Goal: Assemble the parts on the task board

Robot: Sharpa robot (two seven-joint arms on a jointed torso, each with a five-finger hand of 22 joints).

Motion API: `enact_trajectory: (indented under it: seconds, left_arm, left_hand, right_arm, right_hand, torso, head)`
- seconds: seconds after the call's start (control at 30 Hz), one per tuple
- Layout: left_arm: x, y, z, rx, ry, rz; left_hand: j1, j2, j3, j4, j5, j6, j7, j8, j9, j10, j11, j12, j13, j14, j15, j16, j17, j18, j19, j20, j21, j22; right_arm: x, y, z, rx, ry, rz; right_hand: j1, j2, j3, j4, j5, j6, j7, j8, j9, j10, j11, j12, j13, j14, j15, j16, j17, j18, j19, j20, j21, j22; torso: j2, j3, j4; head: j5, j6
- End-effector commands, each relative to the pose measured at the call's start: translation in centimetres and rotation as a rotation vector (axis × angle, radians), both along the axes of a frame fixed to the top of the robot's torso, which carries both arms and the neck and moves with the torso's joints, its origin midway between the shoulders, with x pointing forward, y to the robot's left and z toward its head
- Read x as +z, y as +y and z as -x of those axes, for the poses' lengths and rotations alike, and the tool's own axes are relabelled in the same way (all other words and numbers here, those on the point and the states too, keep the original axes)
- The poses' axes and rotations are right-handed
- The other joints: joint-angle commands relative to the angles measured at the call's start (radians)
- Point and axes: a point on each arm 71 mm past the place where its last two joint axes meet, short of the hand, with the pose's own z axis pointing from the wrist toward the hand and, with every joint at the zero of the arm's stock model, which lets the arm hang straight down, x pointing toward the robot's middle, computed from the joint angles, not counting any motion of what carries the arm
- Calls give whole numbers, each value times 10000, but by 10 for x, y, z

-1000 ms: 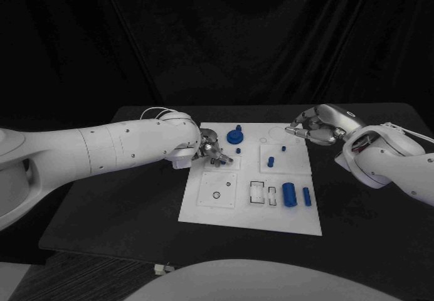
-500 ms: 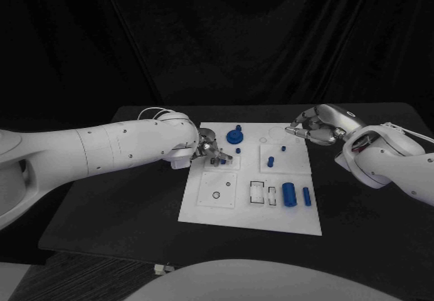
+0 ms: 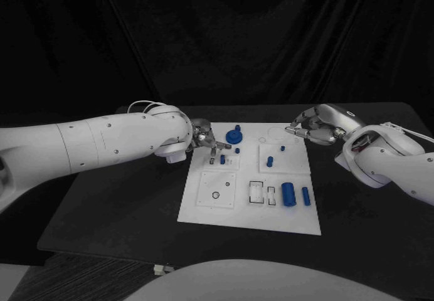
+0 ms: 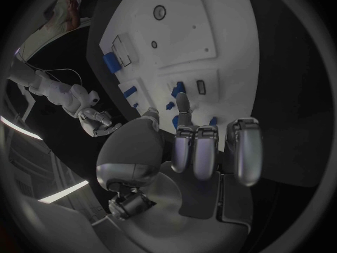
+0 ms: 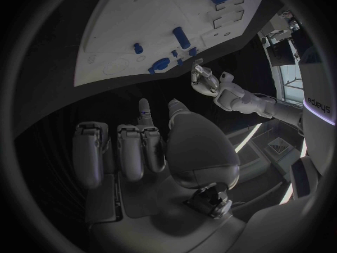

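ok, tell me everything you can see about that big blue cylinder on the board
The big cylinder is solid blue and smooth, plastic by the look of it. It lies on its side near the board's front right corner, its long axis running front to back. A thinner blue bar lies just to its right, and outlined slots to its left. Neither hand touches it.

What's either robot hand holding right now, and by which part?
Nothing that shows. The left robot hand hovers over the task board; the right robot hand sits curled, empty.
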Motion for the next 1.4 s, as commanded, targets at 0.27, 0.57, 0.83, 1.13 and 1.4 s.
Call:
enact_trajectory:
  seconds: [0.27,0.57,0.83,1.13,1.4]
  left_arm:
    - [38,2,-15,-345,-122,-365]
    - [31,-3,-25,-282,2228,-1065]
    - [28,-12,-36,-74,2629,-1387]
    - [23,-21,-39,-79,2695,-1485]
    - [13,-29,-38,-158,2759,-1353]
  left_hand:
    - [1550,488,-444,-483,2417,-1509,132,524,1536,1095,59,216,2554,1212,-38,141,2642,-88,465,87,347,2263]
    - [1817,286,536,-574,2674,-1479,555,-1624,-1306,1095,436,216,2554,1212,266,141,2642,-116,514,353,458,2354]
    - [1640,136,822,-574,2433,-634,497,-1920,-2603,1095,387,216,2554,1212,250,141,2642,-114,524,369,468,2358]
    - [1492,81,833,-556,1995,-348,440,-1889,-2866,1095,336,216,2554,1212,206,141,2642,-113,526,332,465,2358]
    - [1501,94,854,-577,1921,-280,421,-1868,-2900,1095,324,216,2554,1212,199,141,2642,-112,523,325,458,2356]
  right_arm:
    - [0,0,0,-99,-81,-41]
    - [1,3,3,19,-107,-116]
    - [1,5,5,119,-94,-147]
    - [2,8,7,214,-99,-198]
    - [2,8,8,232,-110,-215]
  right_hand:
    - [236,141,-65,-84,162,51,15,38,156,1076,53,200,2649,1016,87,169,2643,49,571,21,-108,2482]
    - [236,141,-65,-84,162,51,15,38,156,1076,53,200,2649,1016,87,169,2643,49,571,21,-108,2482]
    - [226,138,-78,-76,160,55,15,37,157,1076,53,200,2649,1016,88,169,2643,47,575,22,-103,2484]
    - [229,142,-77,-78,167,58,14,37,158,1076,53,200,2649,1016,88,169,2643,46,578,22,-97,2486]
    - [229,142,-77,-78,167,58,14,37,158,1076,53,200,2649,1016,88,169,2643,46,578,22,-97,2486]
  torso:
    - [-11,7,-4]
    - [-13,15,-5]
    - [10,8,-19]
    - [11,6,-12]
    - [11,10,-10]
  head:
    - [-31,0]
    - [-64,0]
    - [-29,0]
    - [-26,0]
    - [-51,0]
